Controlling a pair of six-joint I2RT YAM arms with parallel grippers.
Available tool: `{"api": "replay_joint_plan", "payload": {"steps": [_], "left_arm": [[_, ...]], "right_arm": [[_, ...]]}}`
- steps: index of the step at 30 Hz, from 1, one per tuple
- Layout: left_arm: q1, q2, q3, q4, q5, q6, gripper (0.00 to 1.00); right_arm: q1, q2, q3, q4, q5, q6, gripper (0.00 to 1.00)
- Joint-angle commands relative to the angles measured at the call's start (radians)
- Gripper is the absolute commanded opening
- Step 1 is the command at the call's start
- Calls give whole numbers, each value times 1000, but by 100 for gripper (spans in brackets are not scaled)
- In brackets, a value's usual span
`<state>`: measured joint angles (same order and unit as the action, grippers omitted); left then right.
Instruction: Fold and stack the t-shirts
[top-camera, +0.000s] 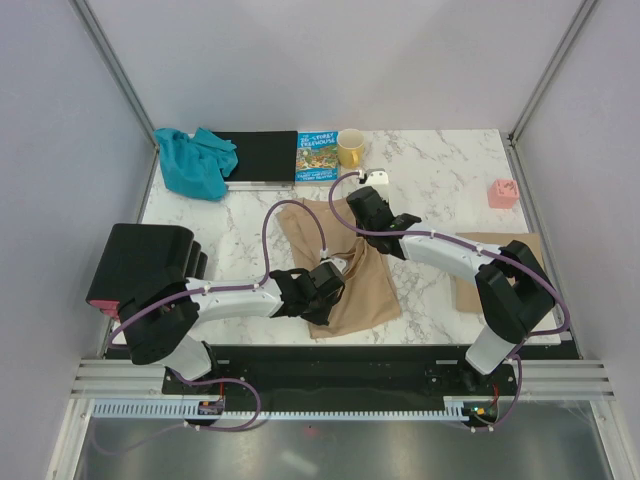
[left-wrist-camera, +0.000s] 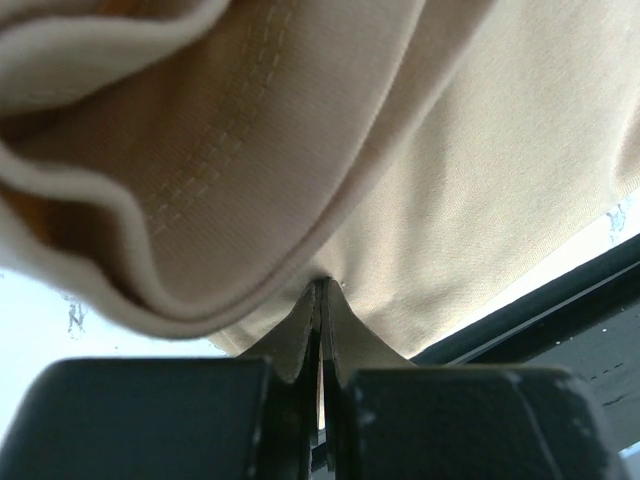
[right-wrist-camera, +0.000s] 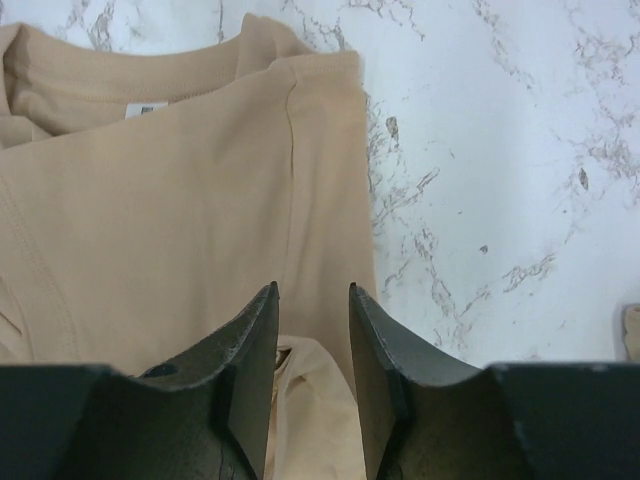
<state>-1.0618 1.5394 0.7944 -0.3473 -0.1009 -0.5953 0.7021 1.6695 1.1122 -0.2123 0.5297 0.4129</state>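
A tan t-shirt (top-camera: 345, 290) lies partly folded on the middle of the marble table (top-camera: 440, 170). My left gripper (top-camera: 322, 285) is shut on a fold of this shirt; in the left wrist view the jaws (left-wrist-camera: 322, 290) pinch tan cloth, with a stitched hem (left-wrist-camera: 200, 170) hanging above. My right gripper (top-camera: 363, 208) is open above the shirt's far right edge; its wrist view shows the open fingers (right-wrist-camera: 312, 292) over tan cloth (right-wrist-camera: 180, 200), collar at the top left. A folded tan shirt (top-camera: 528, 252) lies at the right under my right arm. A teal-blue garment (top-camera: 195, 162) is bunched at the far left.
A flat black board (top-camera: 262, 158), a picture book (top-camera: 317, 155) and a yellow mug (top-camera: 351, 148) line the far edge. A pink object (top-camera: 503, 193) sits far right. A black box (top-camera: 140, 262) stands at the left edge.
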Motion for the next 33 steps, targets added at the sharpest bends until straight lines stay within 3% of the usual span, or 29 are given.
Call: {"api": "replay_joint_plan", "payload": {"steps": [1,10,23,28,33], "left_arm": [[0,11,41,-94,-97,17,2],[0,13,238,-121,-140,80,6],[16,140,319,-121,-184,123,5],[26,162,336,-119,-221,124,4],[52,160,351,-117,-235,117,2]], "right_arm": [[-10,-4,25,47,-13,-5,41],[-10,-89,-28,4,-82,12,36],[2,-565,-327,-139,-312,56,21],[13,-597,-376,-154,-421,49,15],[45,-524,-413,-101,-422,49,11]]}}
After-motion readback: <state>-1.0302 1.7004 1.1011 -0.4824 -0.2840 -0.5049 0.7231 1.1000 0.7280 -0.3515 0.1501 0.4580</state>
